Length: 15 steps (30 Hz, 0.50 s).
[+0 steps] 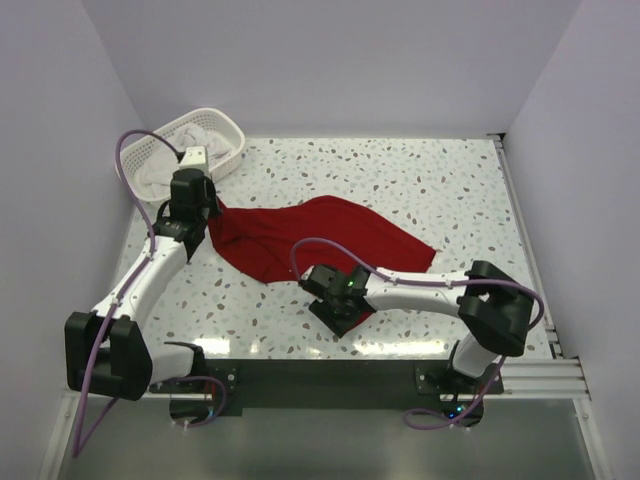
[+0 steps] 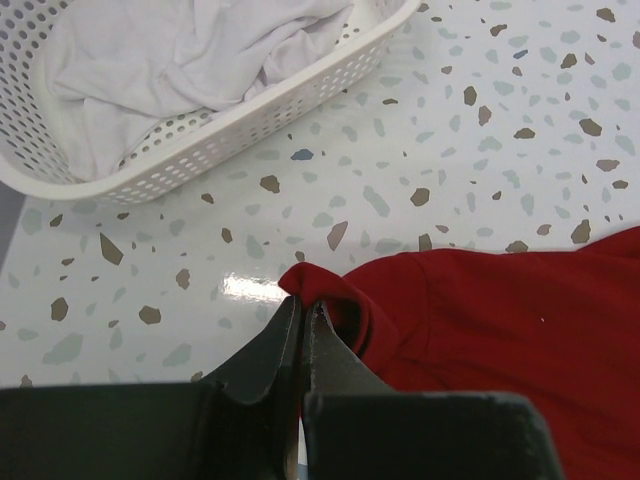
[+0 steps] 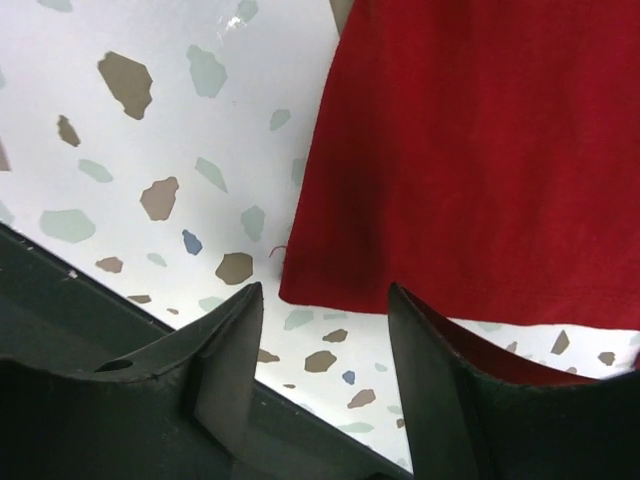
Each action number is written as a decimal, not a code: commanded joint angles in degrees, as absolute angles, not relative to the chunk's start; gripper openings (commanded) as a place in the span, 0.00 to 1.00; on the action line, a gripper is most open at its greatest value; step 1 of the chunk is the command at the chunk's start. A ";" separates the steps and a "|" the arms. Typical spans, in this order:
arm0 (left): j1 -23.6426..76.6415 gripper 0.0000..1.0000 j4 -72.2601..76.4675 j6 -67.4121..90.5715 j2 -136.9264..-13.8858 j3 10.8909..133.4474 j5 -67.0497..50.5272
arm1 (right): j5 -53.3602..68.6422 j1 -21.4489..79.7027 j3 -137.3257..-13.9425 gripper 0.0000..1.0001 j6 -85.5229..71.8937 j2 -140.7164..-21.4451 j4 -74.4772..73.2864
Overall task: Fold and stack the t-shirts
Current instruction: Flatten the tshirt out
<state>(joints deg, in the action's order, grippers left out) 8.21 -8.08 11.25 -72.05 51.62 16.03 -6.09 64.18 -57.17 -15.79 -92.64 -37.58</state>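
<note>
A deep red t-shirt lies spread and rumpled in the middle of the speckled table. My left gripper is shut on its far left corner; in the left wrist view the tips pinch a raised fold of the red t-shirt. My right gripper is open at the shirt's near edge; in the right wrist view the gripper has its jaws apart just below the hem corner of the red t-shirt. White t-shirts lie crumpled in the basket, also shown in the left wrist view.
A white lattice basket stands at the back left corner, close behind my left gripper; its rim shows in the left wrist view. The table's dark front edge lies a little nearer than my right gripper. Walls close the left, back and right sides.
</note>
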 commanded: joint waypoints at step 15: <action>7.73 0.00 -5.18 10.81 -71.01 51.68 17.31 | -8.00 67.76 -60.91 0.48 -18.54 -100.28 -38.14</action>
